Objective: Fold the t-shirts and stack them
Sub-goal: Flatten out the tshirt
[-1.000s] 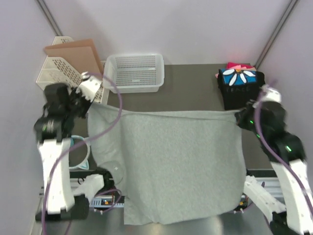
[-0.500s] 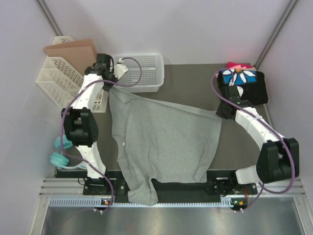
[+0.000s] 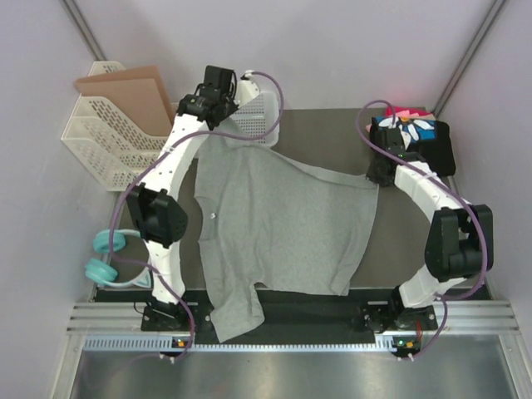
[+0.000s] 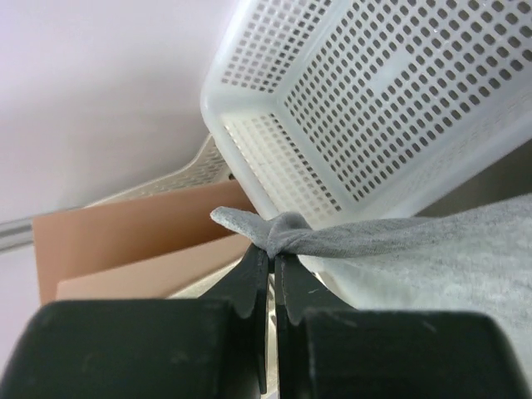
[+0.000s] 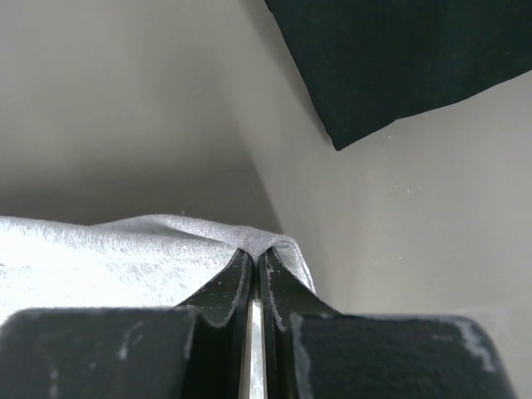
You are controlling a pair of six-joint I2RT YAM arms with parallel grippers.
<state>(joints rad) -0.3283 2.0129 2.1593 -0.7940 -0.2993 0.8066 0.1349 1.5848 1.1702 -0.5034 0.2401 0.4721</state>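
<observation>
- The left gripper (image 4: 270,253) is clamped tight on a bunched corner of the heather-grey t-shirt (image 3: 274,216). A small tuft of cloth sticks out past the fingertips.
- This pinch sits at the far left of the table (image 3: 324,137), just in front of the white perforated basket (image 4: 374,108). The basket's corner rises right behind the held cloth.
- The right gripper (image 5: 255,258) is likewise fully closed, with a fold of the same shirt's edge nipped between its tips, low over the table surface.
- The grey shirt lies spread across the middle of the table. Its far edge runs between the two grippers, and its near-left part reaches over the black rail (image 3: 316,306) at the near side.
- A folded black t-shirt with a blue panel and white daisy (image 3: 411,137) sits in the far right corner, near the right gripper. Pink and red cloth (image 3: 405,111) shows behind it.
- A cream file rack (image 3: 96,137) holding brown card (image 3: 125,87) stands far left, and teal headphones (image 3: 104,258) lie near left.
</observation>
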